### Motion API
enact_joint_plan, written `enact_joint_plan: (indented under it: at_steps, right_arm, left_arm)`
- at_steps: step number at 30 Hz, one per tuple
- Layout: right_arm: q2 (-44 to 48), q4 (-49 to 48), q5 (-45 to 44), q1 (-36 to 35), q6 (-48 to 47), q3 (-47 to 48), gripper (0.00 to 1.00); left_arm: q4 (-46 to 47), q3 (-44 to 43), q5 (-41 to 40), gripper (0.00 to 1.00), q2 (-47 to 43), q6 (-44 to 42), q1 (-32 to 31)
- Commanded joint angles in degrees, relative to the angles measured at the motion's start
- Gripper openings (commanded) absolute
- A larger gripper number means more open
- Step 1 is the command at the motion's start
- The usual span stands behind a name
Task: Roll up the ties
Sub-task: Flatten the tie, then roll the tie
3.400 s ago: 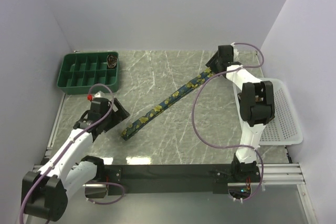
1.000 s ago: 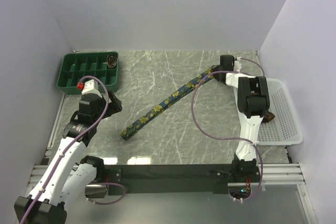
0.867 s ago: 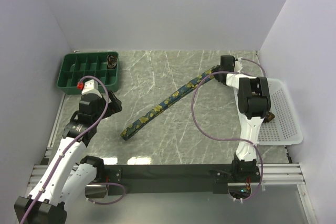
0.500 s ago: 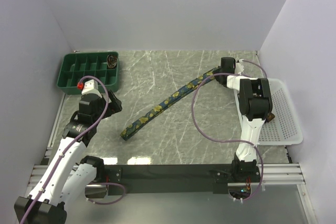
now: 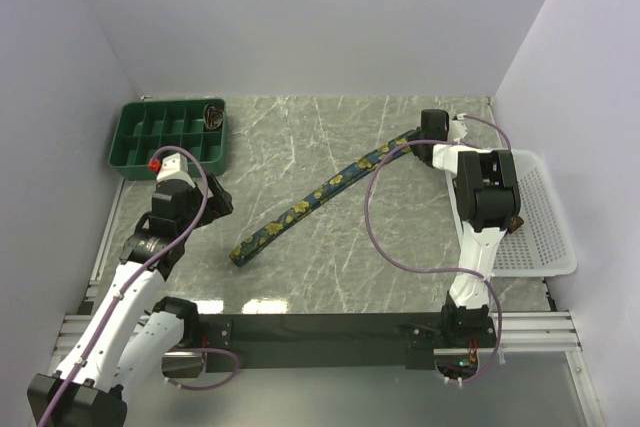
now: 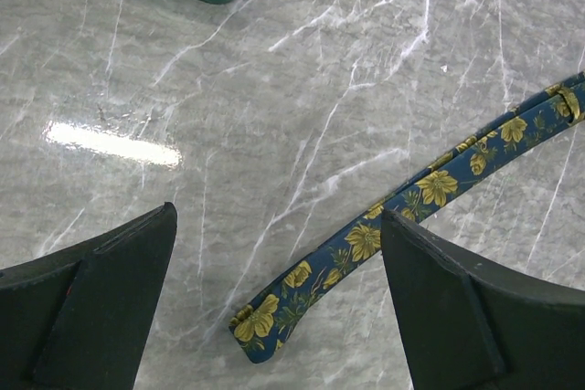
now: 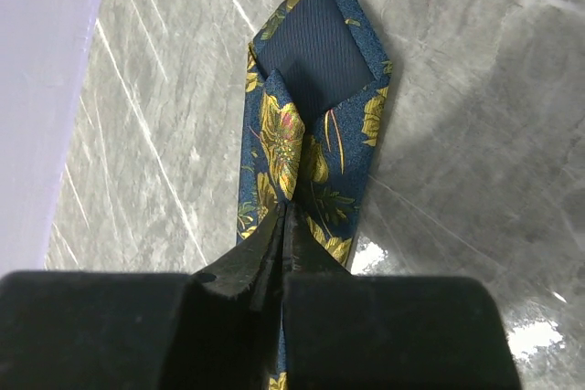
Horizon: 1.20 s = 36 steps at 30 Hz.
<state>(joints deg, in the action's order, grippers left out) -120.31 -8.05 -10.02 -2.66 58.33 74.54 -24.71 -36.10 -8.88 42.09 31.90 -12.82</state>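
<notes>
A dark navy tie (image 5: pixel 310 199) with yellow flowers lies slantwise across the marble table, narrow end near left, wide end far right. My right gripper (image 5: pixel 422 144) is shut on a pinched-up fold of the tie's wide pointed end (image 7: pixel 315 61); in the right wrist view the jaws meet at the right gripper (image 7: pixel 285 212). My left gripper (image 5: pixel 217 199) hovers open left of the narrow end. In the left wrist view the narrow end (image 6: pixel 265 324) lies between the spread fingers (image 6: pixel 475 308) of the left gripper (image 6: pixel 279 303), untouched.
A green compartment tray (image 5: pixel 118 147) stands at the back left, with a dark rolled item (image 5: pixel 213 115) in its far right compartment. A white mesh basket (image 5: pixel 545 232) sits at the right edge, a brown thing (image 5: pixel 516 220) in it partly behind my right arm.
My left arm has risen and drawn back to the left of the tie's narrow end. My right gripper has shifted slightly right with the wide end in it.
</notes>
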Motion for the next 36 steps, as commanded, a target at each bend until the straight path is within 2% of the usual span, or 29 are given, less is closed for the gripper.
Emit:
enact_joint_plan:
  at_steps: [1,3,4,5,8,10,15,20,22,25,28,33,36]
  right_arm:
    - [4.4,0.6,-2.8,-0.2,0.7,-0.8,0.02]
    - [5.1,0.5,-3.1,-0.4,0.7,-1.7,0.12]
    - [6.2,0.4,-3.3,-0.7,0.3,-1.9,0.20]
    - [6.7,0.7,-3.7,-0.8,-0.7,-2.0,0.32]
    - [9.2,3.7,-4.4,-1.6,-2.9,-1.8,0.46]
    - [11.8,4.6,-4.5,-2.2,-3.8,-2.6,0.52]
    - [19.8,3.2,-2.3,-6.2,-10.5,-8.6,0.52]
    - [27.1,-2.7,16.4,-13.7,-21.9,-15.6,0.50]
    - [28.0,-5.3,24.9,-18.7,-23.2,-17.1,0.49]
    - [26.5,-5.9,30.6,-26.1,-24.0,-17.2,0.46]
    - [24.6,-7.3,32.0,-30.7,-23.5,-17.5,0.45]
    - [23.8,-13.6,31.9,-32.0,-19.0,-21.8,0.44]
    - [23.9,-13.4,32.2,-32.1,-19.2,-22.7,0.44]
  left_arm:
    - [1.5,0.2,0.3,0.99,-0.6,-1.1,-0.2]
    - [1.2,0.4,0.4,0.99,-0.3,-0.4,-0.4]
    - [1.1,0.5,0.9,0.99,-0.1,-0.1,-0.5]
    - [1.0,0.7,1.6,0.99,0.2,0.3,-0.5]
    - [0.2,0.8,4.5,1.00,2.3,3.7,-0.6]
    - [-0.3,1.2,5.5,0.99,4.1,7.6,-0.6]
    - [-2.2,3.0,6.9,0.98,8.8,13.8,-0.5]
    - [-2.3,5.2,8.4,0.93,11.2,17.8,-0.6]
    - [-2.0,6.3,9.4,0.91,11.5,19.5,-0.6]
    - [-2.4,7.9,9.2,0.86,10.9,21.8,-0.6]
    - [-2.6,9.6,10.3,0.84,10.1,23.7,-0.7]
    - [-0.6,13.7,12.1,0.77,9.2,27.8,-1.2]
    - [1.8,16.8,14.4,0.72,8.7,30.1,-1.6]
